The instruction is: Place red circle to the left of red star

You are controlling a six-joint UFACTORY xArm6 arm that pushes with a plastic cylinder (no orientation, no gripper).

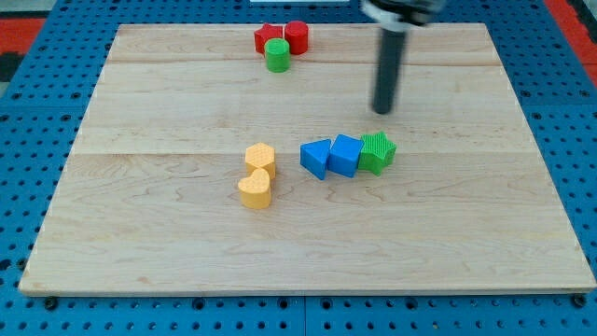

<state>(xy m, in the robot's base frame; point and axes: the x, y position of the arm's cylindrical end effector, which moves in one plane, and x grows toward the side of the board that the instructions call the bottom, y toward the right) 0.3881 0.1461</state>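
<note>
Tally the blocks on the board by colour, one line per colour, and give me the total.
Red: 2 (red star, red circle)
Green: 2 (green circle, green star)
Blue: 2 (blue triangle, blue cube)
Yellow: 2 (upper yellow block, lower yellow block)
Total: 8

A pale wooden board (187, 252) lies on a blue pegboard (37, 121). At the view's top, a red star block (267, 36), red round block (297, 35) and green round block (277, 55) cluster together, touching. Mid-board sit two yellow blocks (257, 175), then a row: blue triangular block (316, 158), blue cube (344, 155), green star block (377, 152). The dark rod's tip (382, 111) hovers just above the green star.
</note>
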